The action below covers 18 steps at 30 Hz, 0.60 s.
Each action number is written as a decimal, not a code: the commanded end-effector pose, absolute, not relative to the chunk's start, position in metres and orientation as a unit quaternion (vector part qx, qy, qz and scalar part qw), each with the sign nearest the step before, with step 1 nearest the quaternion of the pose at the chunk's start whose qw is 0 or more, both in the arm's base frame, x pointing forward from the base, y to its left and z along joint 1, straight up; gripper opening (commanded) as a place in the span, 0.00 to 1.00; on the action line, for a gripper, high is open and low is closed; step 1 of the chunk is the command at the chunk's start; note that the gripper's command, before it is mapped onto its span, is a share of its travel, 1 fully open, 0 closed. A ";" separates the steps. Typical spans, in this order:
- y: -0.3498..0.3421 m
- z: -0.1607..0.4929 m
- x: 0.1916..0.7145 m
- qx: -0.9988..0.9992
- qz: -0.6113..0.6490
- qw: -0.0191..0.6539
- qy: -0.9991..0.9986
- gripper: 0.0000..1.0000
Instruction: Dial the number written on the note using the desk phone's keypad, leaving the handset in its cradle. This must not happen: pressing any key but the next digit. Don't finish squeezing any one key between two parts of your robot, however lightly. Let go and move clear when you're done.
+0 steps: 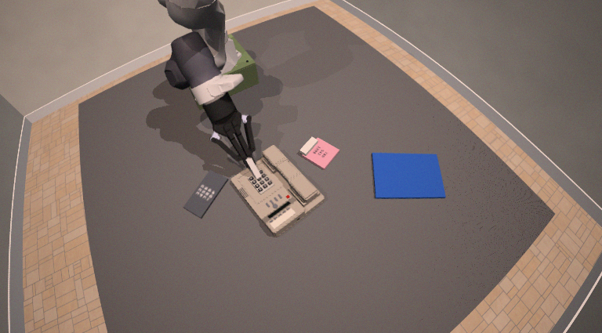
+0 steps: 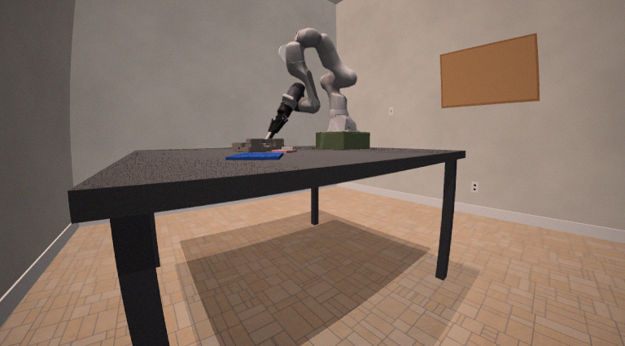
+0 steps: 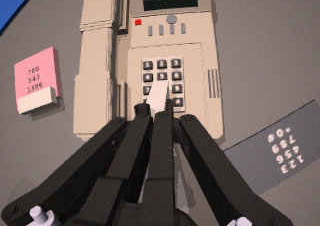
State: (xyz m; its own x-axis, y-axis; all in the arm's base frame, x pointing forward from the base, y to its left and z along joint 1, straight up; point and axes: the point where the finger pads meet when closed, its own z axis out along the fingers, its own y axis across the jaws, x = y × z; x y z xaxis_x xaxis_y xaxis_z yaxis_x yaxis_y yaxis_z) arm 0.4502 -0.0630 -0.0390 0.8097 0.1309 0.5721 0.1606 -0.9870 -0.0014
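Observation:
The tan desk phone (image 1: 259, 204) (image 2: 244, 145) (image 3: 197, 86) lies on the table, its handset (image 1: 292, 177) (image 3: 97, 51) in the cradle. The pink note (image 1: 326, 158) (image 3: 47, 63) reads 780 543 1396 in the wrist view. My gripper (image 1: 255, 170) (image 3: 162, 92) is shut and empty, its pale fingertips together over the lower middle of the keypad (image 1: 265, 188) (image 3: 169, 70). In the wrist view they hide the 8 and most of the 0, and the tip end lies just below the 5. Whether they touch a key cannot be told. The dark display (image 3: 170, 1) shows no readable digits.
A dark grey card (image 1: 195, 208) (image 3: 245, 161) with a printed number grid lies beside the phone, opposite the handset side. A blue flat panel (image 1: 408, 176) (image 2: 255, 155) lies beyond the note. The arm stands on a green block (image 1: 246, 74) (image 2: 343, 140).

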 end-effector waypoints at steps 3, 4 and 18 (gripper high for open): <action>-0.063 -0.035 0.451 -0.951 -0.300 0.025 -0.078 0.00; -0.063 -0.033 0.451 -0.951 -0.300 0.025 -0.078 0.00; -0.062 -0.029 0.458 -0.951 -0.300 0.025 -0.078 0.00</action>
